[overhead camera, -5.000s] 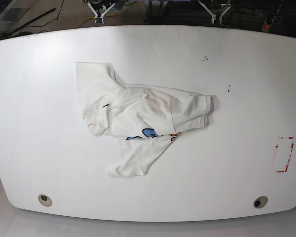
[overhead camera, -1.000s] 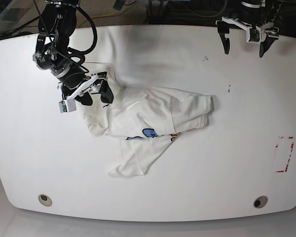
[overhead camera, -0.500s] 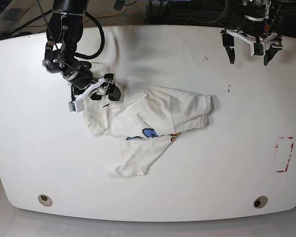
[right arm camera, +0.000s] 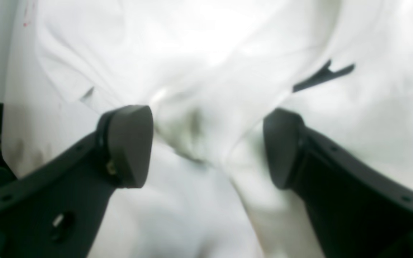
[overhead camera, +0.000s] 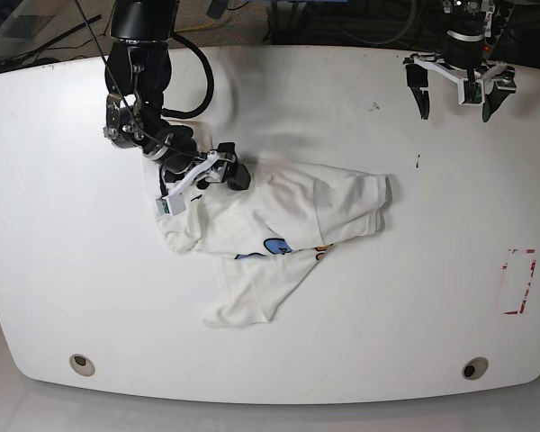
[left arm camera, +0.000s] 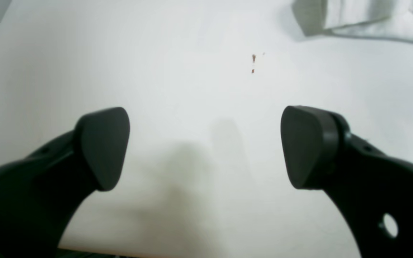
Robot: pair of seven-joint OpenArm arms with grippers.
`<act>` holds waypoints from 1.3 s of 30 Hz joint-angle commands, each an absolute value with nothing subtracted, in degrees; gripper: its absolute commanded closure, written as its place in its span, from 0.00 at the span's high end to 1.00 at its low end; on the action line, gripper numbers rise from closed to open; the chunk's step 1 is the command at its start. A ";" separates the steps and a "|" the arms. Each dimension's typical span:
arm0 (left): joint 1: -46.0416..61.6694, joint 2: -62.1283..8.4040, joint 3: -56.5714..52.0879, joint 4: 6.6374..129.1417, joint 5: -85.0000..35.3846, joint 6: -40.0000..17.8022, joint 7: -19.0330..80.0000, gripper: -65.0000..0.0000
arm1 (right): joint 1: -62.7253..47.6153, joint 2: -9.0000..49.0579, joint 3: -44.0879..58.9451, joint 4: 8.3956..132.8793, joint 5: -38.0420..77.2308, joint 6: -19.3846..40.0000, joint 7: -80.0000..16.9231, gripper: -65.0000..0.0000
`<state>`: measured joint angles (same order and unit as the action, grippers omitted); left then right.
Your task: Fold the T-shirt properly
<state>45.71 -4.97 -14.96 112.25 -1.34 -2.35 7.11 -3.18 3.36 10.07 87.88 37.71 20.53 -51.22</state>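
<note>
The white T-shirt (overhead camera: 288,211) lies crumpled in the middle of the table, a strip of its blue and orange print showing at the lower fold. My right gripper (overhead camera: 227,174) is above the shirt's upper left part. In the right wrist view this gripper (right arm camera: 206,147) is open, with a raised ridge of T-shirt (right arm camera: 199,89) fabric between its jaws. My left gripper (overhead camera: 454,101) hangs open over bare table at the far right. In the left wrist view it (left arm camera: 206,147) holds nothing, and an edge of the T-shirt (left arm camera: 357,18) shows at the top right.
A red-edged rectangle (overhead camera: 519,281) is marked on the table's right side. Two round holes (overhead camera: 82,364) (overhead camera: 474,368) sit near the front edge. Small dark marks (overhead camera: 418,162) lie right of the shirt. Stands and cables run behind the far edge.
My right arm has moved slightly right and risen, from the shirt's upper left flap toward its body, and the cloth there has bunched. The left gripper has risen and moved in over the table.
</note>
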 commanded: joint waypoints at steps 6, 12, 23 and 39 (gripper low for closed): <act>46.29 -5.23 -15.16 113.19 -1.27 -1.98 5.76 1.00 | 0.40 3.30 9.80 86.99 37.67 20.88 -48.75 0.37; 46.29 -5.23 -15.16 113.19 -1.27 -1.98 5.76 1.00 | 3.47 3.30 6.81 83.03 35.03 21.14 -48.66 0.28; 46.20 -5.23 -15.16 113.19 -1.27 -1.98 5.76 1.00 | 4.62 3.74 3.91 87.60 28.18 21.41 -48.57 0.00; 35.65 -4.97 -8.22 112.75 -1.27 -1.98 9.89 1.00 | 14.29 9.01 3.74 104.31 23.87 26.95 -48.66 0.00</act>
<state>37.91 -4.69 -8.93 111.79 -1.34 -2.15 11.05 10.87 7.99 3.66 102.24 23.07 26.22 -50.24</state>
